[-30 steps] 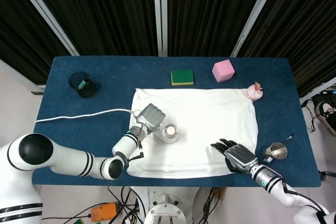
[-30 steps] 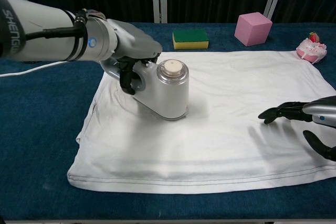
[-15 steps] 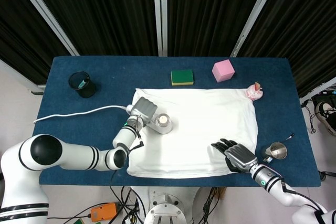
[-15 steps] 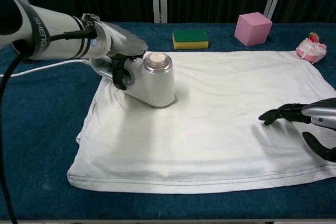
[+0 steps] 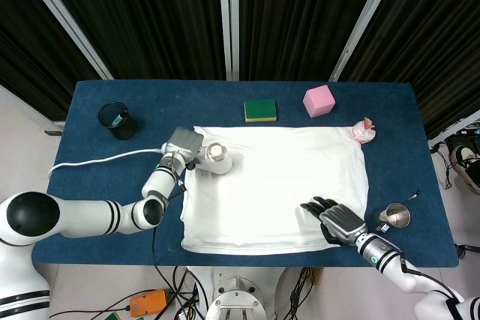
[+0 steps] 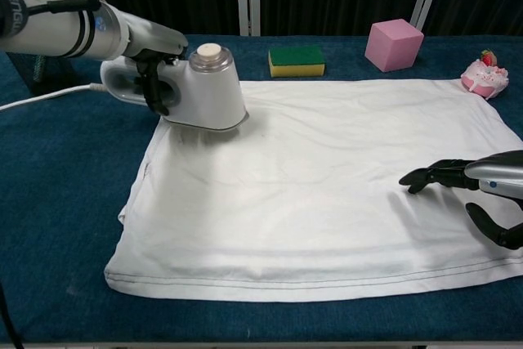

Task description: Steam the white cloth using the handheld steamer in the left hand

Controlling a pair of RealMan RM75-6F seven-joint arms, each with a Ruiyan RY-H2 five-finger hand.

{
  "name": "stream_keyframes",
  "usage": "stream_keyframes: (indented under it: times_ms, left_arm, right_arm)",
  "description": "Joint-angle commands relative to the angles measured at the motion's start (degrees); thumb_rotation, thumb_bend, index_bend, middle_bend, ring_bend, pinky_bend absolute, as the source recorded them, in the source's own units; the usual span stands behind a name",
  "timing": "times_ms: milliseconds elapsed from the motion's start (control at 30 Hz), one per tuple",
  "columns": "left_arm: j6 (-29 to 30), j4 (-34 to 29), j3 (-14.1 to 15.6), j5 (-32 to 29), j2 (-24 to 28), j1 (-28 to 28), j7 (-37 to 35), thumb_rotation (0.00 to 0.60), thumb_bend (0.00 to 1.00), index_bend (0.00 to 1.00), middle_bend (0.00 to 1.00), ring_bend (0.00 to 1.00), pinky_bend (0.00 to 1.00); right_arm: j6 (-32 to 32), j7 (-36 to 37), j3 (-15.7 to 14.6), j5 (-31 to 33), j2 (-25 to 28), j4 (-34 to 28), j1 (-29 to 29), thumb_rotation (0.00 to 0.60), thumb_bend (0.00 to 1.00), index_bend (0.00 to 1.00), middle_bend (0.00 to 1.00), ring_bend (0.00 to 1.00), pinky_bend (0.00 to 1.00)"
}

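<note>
The white cloth point(image 5: 281, 181) point(image 6: 327, 185) lies spread flat on the blue table. My left hand point(image 5: 173, 160) point(image 6: 145, 79) grips the handle of the silver handheld steamer point(image 5: 204, 157) point(image 6: 200, 91), which rests on the cloth's far left corner. A white cord point(image 5: 97, 161) trails off to the left from it. My right hand point(image 5: 336, 220) point(image 6: 478, 194) rests on the cloth's near right corner with its fingers spread and holds nothing.
A green sponge point(image 5: 260, 110) point(image 6: 296, 60), a pink cube point(image 5: 319, 100) point(image 6: 394, 45) and a small pink toy point(image 5: 364, 132) point(image 6: 485, 76) sit beyond the cloth. A black cup point(image 5: 117, 120) stands far left. A metal cup point(image 5: 395, 216) stands by my right hand.
My left hand has slid the steamer from the middle left of the cloth back and leftward to the far left corner. The right hand has stayed put.
</note>
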Motion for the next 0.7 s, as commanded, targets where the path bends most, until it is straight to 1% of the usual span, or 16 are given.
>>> stream_keyframes:
  times_ms: [33,133,267,400,533,700]
  left_arm:
    - [-1.04,-2.40,-1.41,3.33,0.18,0.00,-1.80,0.600,0.53,0.84,0.94,0.82,0.53]
    - [-0.39,-2.64,-1.27,4.43,-1.88,-1.28,-1.20,0.600,0.53,0.84,0.94,0.82,0.53]
    - [-0.05,-1.47,-1.57,2.74,-5.20,-3.82,-0.03,0.600,0.53,0.84,0.94,0.82,0.53]
    - [3.36,0.54,-1.05,2.65,-8.67,-6.31,3.07,0.600,0.53,0.84,0.94,0.82,0.53]
    - [5.21,1.90,-1.74,0.99,-11.40,-7.86,4.88,0.600,0.53,0.84,0.94,0.82,0.53]
    - [7.11,5.04,-1.30,-1.84,-14.01,-9.13,8.45,0.600,0.52,0.84,0.94,0.82,0.53]
  right_arm:
    - [0.04,-0.08,-0.09,0.17,-0.08,0.07,0.03,0.600,1.00,0.09,0.17,0.08,0.19]
    - [0.22,-0.01,-0.19,0.39,-0.14,0.19,-0.01,0.600,1.00,0.09,0.17,0.08,0.19]
    - [0.19,0.11,-0.33,0.67,-0.23,0.50,0.08,0.600,1.00,0.09,0.17,0.08,0.19]
    - [0.22,0.35,-0.45,0.78,-0.32,0.77,0.15,0.600,1.00,0.09,0.17,0.08,0.19]
    - [0.20,0.48,-0.50,0.90,-0.47,0.95,0.28,0.600,1.00,0.09,0.17,0.08,0.19]
    - [0.47,0.60,-0.51,0.82,-0.60,0.98,0.39,0.600,1.00,0.09,0.17,0.08,0.19]
